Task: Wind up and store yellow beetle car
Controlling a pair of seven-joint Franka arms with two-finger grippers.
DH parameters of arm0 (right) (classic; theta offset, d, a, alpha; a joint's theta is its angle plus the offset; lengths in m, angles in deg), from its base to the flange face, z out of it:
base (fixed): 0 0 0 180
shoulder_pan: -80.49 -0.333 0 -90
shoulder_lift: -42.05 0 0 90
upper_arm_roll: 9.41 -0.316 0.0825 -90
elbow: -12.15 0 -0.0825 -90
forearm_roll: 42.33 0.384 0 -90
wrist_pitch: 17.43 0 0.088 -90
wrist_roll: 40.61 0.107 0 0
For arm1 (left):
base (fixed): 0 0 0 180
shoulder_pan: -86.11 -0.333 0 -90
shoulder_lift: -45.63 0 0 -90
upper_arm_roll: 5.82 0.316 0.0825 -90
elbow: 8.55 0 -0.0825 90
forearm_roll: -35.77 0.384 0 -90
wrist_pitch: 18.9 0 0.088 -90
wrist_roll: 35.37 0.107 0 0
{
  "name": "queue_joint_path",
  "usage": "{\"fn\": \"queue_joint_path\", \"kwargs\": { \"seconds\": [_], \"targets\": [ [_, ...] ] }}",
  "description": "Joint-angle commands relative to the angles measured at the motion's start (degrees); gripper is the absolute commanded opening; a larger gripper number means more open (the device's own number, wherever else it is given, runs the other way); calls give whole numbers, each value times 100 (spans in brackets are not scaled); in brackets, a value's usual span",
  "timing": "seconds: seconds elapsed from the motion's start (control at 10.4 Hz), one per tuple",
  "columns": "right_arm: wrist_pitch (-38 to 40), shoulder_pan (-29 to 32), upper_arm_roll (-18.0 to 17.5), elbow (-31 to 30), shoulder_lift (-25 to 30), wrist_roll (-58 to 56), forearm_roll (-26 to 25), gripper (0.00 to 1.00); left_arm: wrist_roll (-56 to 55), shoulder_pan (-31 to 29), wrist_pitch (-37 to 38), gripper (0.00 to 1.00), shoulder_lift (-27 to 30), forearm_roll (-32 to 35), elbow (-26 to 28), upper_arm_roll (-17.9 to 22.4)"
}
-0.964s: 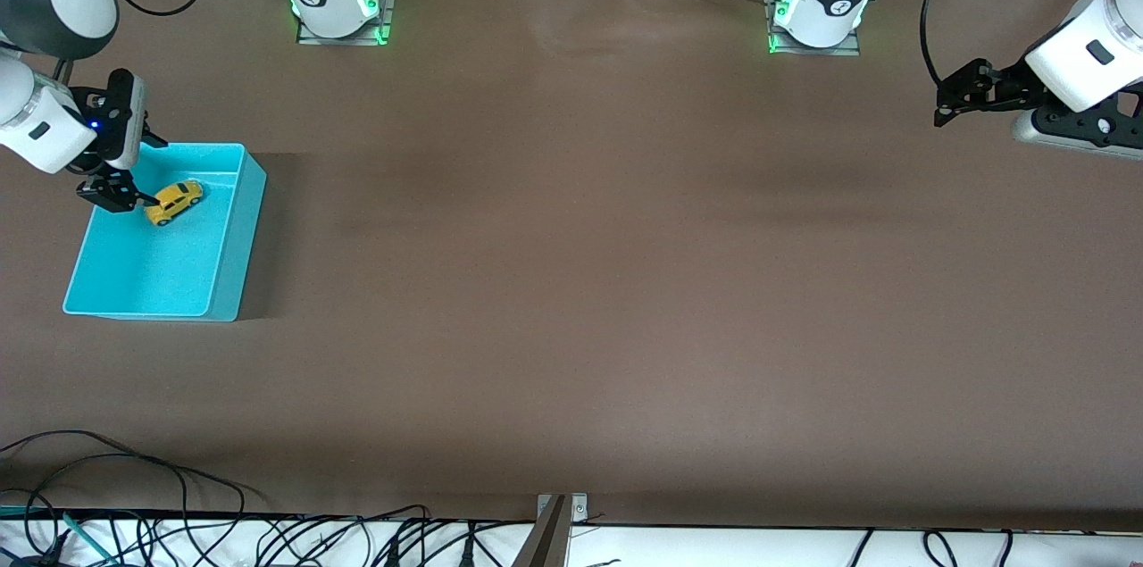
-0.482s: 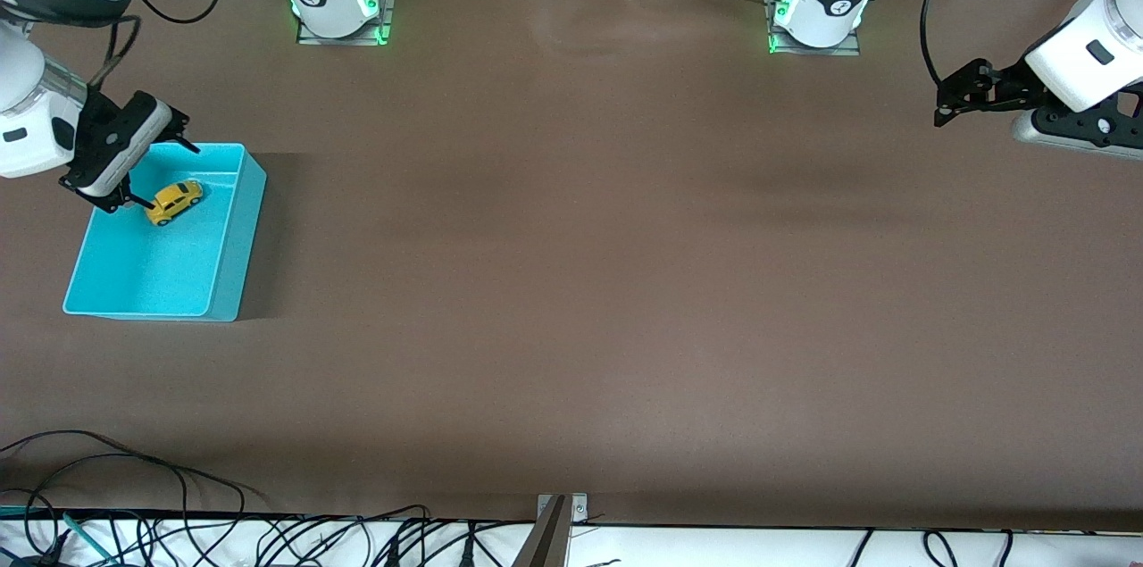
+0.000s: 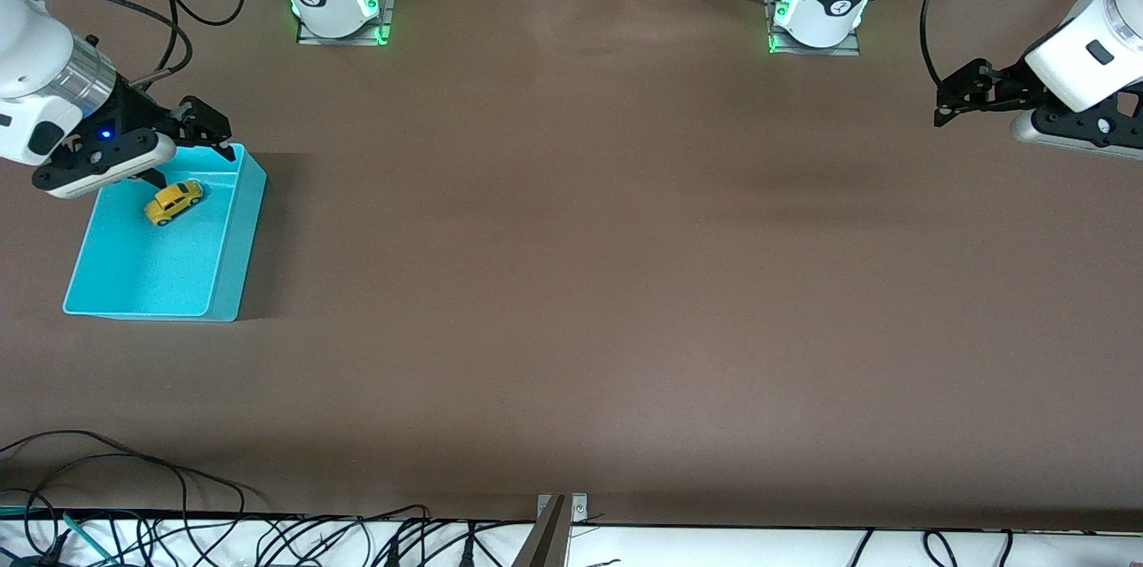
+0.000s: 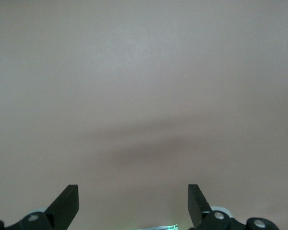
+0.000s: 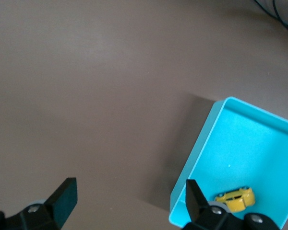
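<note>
The yellow beetle car rests on its wheels inside the turquoise bin, in the part of the bin farther from the front camera, with nothing touching it. My right gripper hangs open and empty over the bin's edge nearest the robots' bases, above the car. The right wrist view shows the right gripper with jaws wide apart, the car lying in the bin beside one finger. My left gripper waits open and empty over bare table at the left arm's end; the left wrist view shows the left gripper over plain brown tabletop.
The bin stands at the right arm's end of the brown table. Both arm bases stand along the edge farthest from the front camera. Loose cables and a metal bracket lie along the nearest edge.
My right gripper has lifted away from the car and swung up toward the bin's edge nearest the bases. The car stays where it lay in the bin. The left arm has not moved.
</note>
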Motion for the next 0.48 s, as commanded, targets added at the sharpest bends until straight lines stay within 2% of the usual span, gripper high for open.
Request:
{"fn": "queue_joint_path", "kwargs": {
  "seconds": [0.0, 0.19, 0.39],
  "targets": [
    [470, -195, 65, 90, 289, 903, -382, 100, -37, 23, 83, 100, -24, -171, -86, 46],
    [560, -275, 56, 107, 343, 1475, -507, 100, -37, 23, 83, 100, -24, -171, -86, 46],
    [568, -432, 117, 264, 317, 1504, -525, 100, -37, 23, 83, 100, -24, -171, -86, 46]
  ]
}}
